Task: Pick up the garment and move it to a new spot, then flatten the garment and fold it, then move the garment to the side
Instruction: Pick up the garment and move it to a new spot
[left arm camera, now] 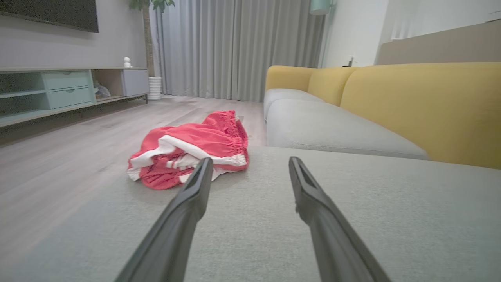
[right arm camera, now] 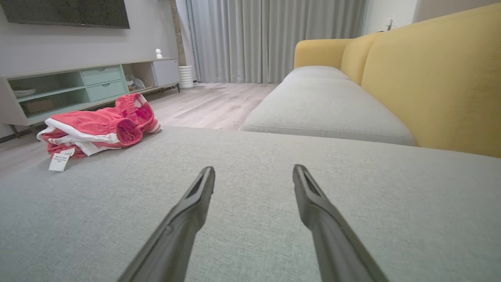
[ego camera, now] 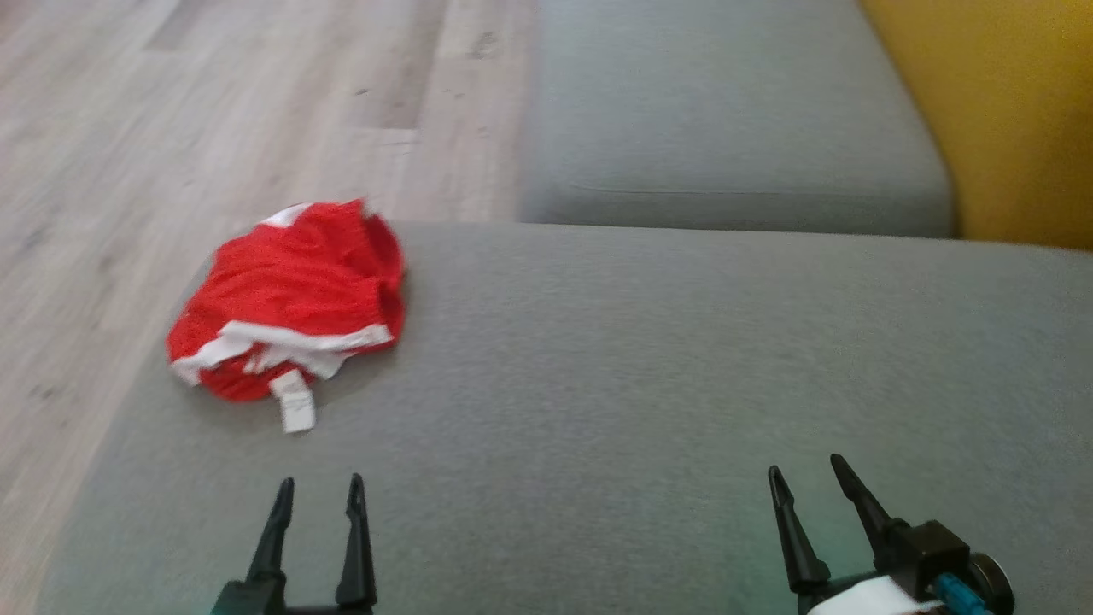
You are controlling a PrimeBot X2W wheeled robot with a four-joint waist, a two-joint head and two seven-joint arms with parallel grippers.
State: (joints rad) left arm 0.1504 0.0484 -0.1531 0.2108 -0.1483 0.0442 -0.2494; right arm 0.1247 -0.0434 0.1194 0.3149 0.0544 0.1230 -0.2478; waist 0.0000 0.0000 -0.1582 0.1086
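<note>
A home living room: yellow-backed sofa, wall television, low media cabinet, grey curtains

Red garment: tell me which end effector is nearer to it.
Left. The left end effector sits just short of the red garment, open and not touching it. The right end effector is far off to the right across the grey cushion, also open.
</note>
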